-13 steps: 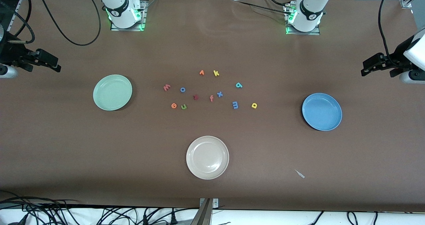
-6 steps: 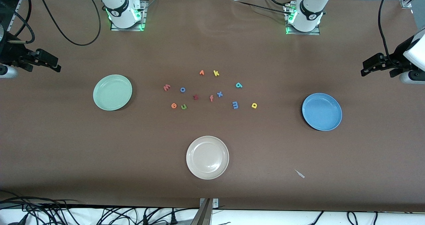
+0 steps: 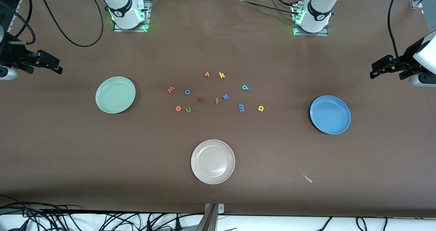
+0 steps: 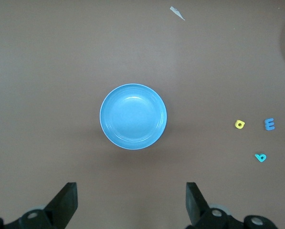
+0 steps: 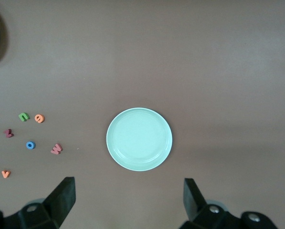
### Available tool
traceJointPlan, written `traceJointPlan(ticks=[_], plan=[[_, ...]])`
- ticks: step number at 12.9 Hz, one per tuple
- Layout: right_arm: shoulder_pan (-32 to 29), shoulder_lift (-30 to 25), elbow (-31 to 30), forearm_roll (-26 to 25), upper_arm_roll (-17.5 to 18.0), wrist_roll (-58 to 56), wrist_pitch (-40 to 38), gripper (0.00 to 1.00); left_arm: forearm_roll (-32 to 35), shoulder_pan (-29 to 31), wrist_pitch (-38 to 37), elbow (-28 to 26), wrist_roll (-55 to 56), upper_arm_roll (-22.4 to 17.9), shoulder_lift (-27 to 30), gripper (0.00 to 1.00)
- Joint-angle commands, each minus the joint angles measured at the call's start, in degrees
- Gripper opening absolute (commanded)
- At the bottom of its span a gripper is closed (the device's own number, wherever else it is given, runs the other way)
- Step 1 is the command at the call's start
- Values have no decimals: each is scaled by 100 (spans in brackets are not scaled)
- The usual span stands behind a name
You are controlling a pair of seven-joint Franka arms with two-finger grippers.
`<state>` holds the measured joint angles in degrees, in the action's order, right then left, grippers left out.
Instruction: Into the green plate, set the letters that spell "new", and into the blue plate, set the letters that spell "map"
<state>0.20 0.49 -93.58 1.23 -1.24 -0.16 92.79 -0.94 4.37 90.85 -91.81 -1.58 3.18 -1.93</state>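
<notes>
Robotics lab bench: two white arm bases [image 3: 127,11] with green status lights bolted on metal plates at the edge of a table [image 3: 218,47] covered in brown sheet, loose black cables [image 3: 64,26] trailing across and bundled below the near edge, aluminium framing [image 3: 417,1] at a corner.

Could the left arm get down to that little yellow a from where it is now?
Probably yes. The left gripper hangs open at its end of the table, holding nothing, and the yellow a lies alone on bare table between the blue m and the blue plate.
</notes>
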Motion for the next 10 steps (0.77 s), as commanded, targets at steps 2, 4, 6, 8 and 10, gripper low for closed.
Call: traceJointPlan(ticks=[2,4,6,8,10], plan=[[-2,3,-11,209,10,34,55,100,-65,12,39,-12,-62,-10,-62,100],[59,187,-11,273,19,-36,73,100,-143,20,39,23,-44,-10,-272,100],[340,302,-29,237,36,-1,-15,100,-74,-76,38,76,-80,-10,-562,100],[472,582,-90,289,63,34,-121,100,-134,-277,39,76,-71,69,-861,100],[761,741,-352,290,63,374,254,100,-152,-733,56,76,-36,78,-1194,100]])
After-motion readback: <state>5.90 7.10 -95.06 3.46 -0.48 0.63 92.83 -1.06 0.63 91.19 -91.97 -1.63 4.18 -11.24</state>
